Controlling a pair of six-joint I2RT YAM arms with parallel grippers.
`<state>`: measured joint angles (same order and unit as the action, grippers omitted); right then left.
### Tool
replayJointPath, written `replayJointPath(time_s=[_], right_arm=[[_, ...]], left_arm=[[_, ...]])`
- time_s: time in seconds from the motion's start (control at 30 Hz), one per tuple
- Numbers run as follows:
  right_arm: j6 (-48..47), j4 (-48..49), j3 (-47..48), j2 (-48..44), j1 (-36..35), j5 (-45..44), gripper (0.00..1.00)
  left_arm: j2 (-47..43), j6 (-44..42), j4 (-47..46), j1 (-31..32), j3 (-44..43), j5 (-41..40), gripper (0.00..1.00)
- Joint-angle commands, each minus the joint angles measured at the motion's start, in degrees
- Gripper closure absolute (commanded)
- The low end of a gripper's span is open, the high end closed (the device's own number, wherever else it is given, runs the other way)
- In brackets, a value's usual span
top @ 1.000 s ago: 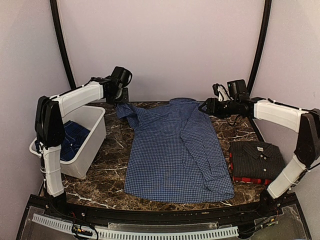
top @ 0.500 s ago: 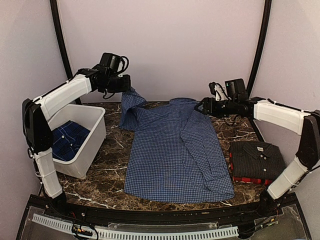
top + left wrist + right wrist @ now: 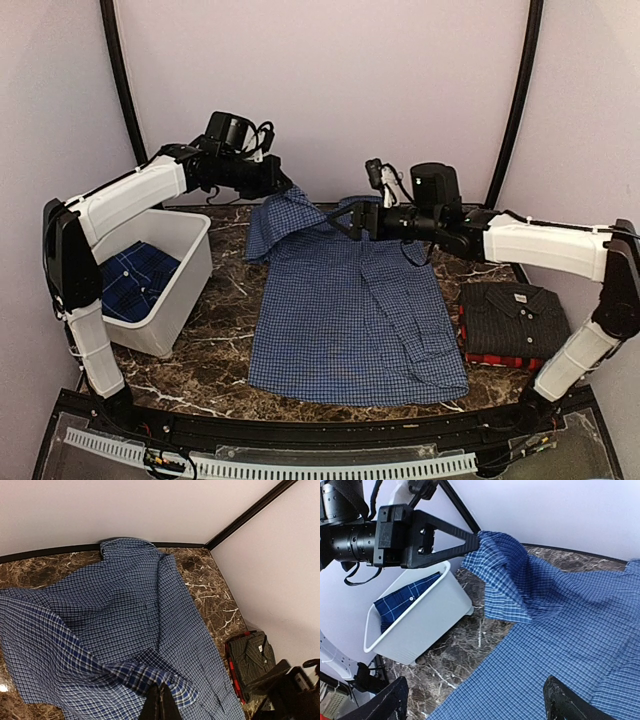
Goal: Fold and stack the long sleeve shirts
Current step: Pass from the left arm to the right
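The blue-and-white check shirt (image 3: 350, 310) lies spread face down on the middle of the marble table. My left gripper (image 3: 285, 187) is shut on its left sleeve cuff (image 3: 192, 692) and holds the sleeve lifted above the shirt's upper left. The shut fingers (image 3: 161, 705) show in the left wrist view. My right gripper (image 3: 352, 222) is open wide and empty, hovering over the shirt near the collar; its fingertips (image 3: 390, 700) frame the cloth below. The black pinstripe shirt (image 3: 515, 318) lies folded on the folded red-and-black plaid shirt (image 3: 495, 360) at the right.
A white plastic bin (image 3: 175, 290) stands at the left edge with a dark blue checked cloth (image 3: 135, 280) inside. The back wall runs just behind the shirt's collar. Bare marble (image 3: 225, 290) lies between the bin and the shirt.
My left gripper has carried the lifted sleeve rightward, toward the shirt's body. My right gripper has moved left from the shirt's right shoulder to above the collar area.
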<state>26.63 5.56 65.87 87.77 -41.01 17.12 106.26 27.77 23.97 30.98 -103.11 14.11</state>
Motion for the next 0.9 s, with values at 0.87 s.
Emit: replayJointPath(time_s=[0.87], right_arm=[[5.9,17.2,10.9,20.5,-2.5,-3.2,0.07]], left_arm=[[0.3,2.7,-0.7,2.4,0.6,7.6,1.00]])
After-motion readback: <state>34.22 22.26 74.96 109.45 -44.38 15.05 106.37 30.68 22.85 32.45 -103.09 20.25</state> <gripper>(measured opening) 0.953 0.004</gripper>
